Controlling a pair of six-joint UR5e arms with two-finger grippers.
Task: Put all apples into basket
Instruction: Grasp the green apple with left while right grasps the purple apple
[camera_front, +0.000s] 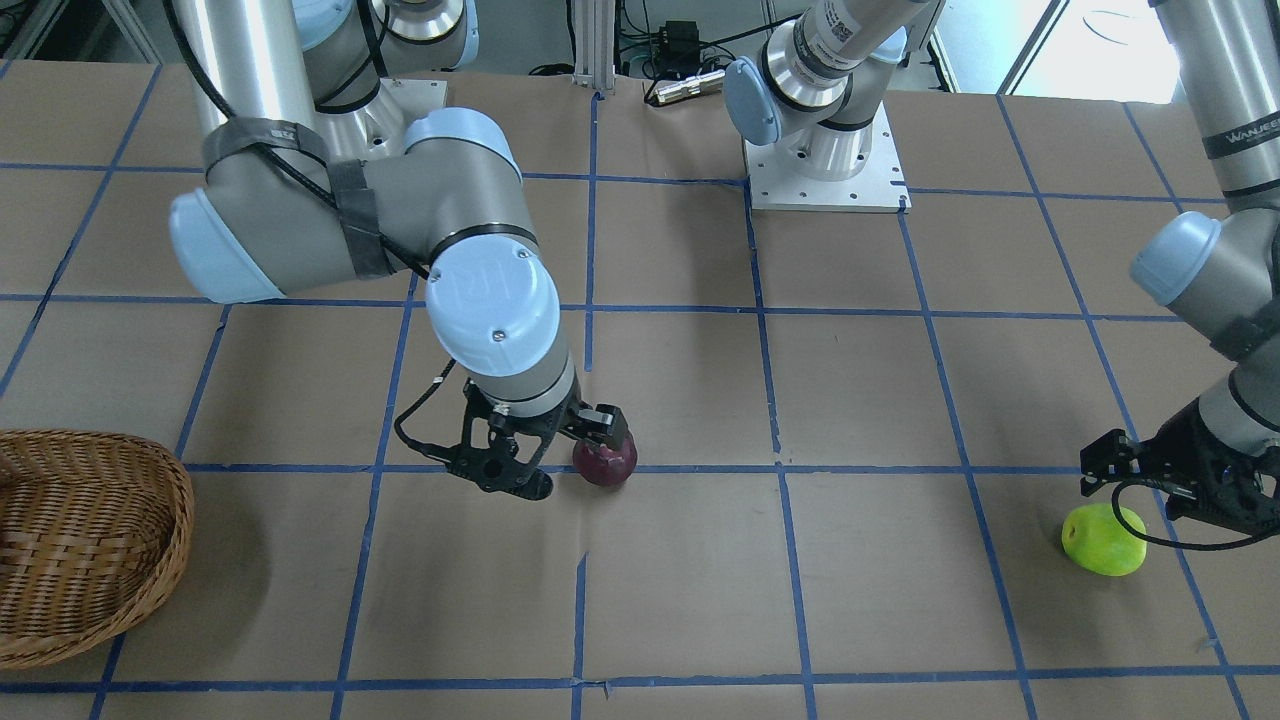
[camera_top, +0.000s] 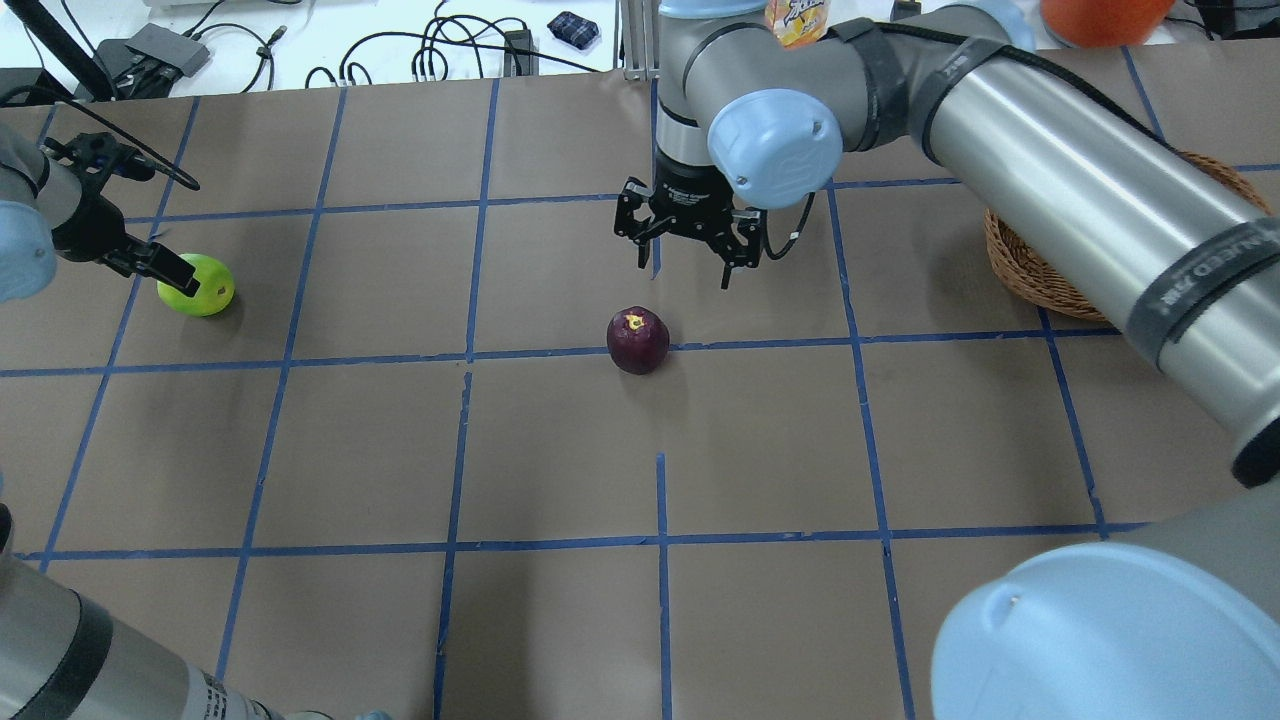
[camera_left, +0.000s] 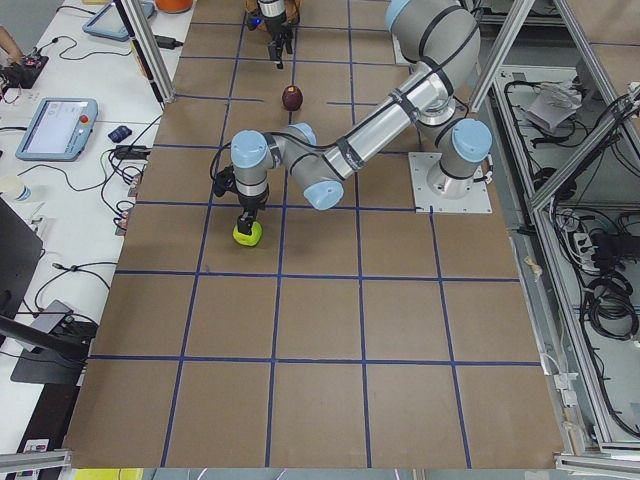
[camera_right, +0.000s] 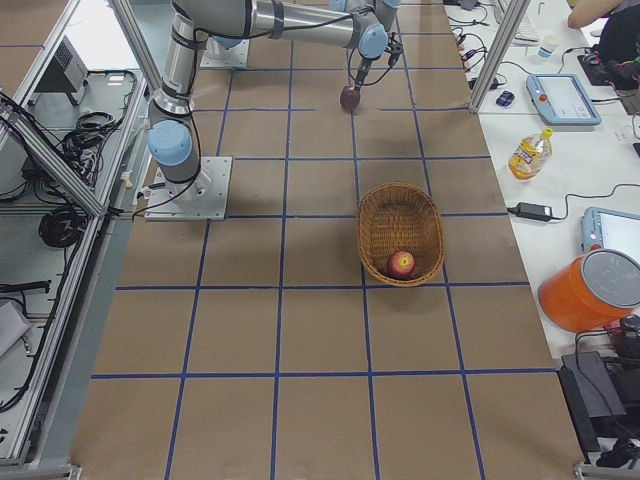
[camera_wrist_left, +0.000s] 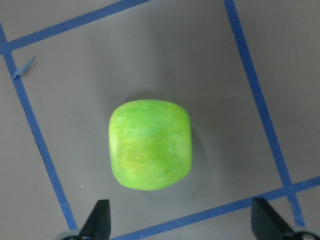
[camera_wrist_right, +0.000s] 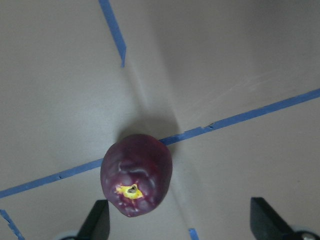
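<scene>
Right gripper (camera_top: 683, 268) and left gripper (camera_wrist_left: 182, 220) are wide open, empty; the purple apple (camera_top: 638, 340) seems firm, slippery: I grip its sides.

three apples (camera_top: 638, 340) (camera_top: 197, 286) (camera_right: 401, 263), one basket (camera_right: 400, 215), two pincers (camera_top: 683, 272) (camera_wrist_left: 182, 220)

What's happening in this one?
Two robot arms are collecting apples into a basket. The red apple lies inside it. The right end effector hangs open over the dark purple apple mid-table, and the left end effector is open over the green apple at the far end from the basket. Neither of those apples is gripped; both sit on the table.
</scene>
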